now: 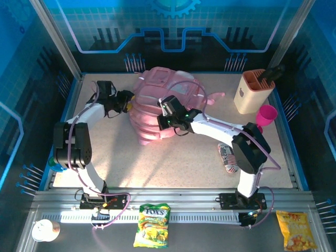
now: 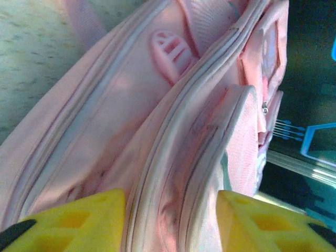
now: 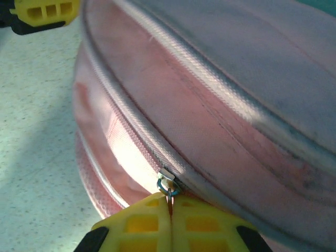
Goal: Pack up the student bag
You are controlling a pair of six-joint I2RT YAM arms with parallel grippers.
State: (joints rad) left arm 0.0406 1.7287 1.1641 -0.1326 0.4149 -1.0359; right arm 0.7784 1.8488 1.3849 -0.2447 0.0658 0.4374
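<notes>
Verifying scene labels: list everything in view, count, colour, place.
student bag: 1, pink, table centre
zip pull: 1, metal, on the bag
pen holder: 1, beige, far right
cup: 1, magenta, beside pen holder
striped packet: 1, red-white, table right
candy bag: 1, yellow-green, front rail
snack bag: 1, yellow, front right corner
round object: 1, white, front left corner
table: 1, speckled beige
left gripper: 1, yellow fingers apart, astride bag fold
right gripper: 1, yellow fingers shut on zip pull

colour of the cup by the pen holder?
Magenta. The cup sits beside the beige pen holder, clearest in the top external view.
</notes>
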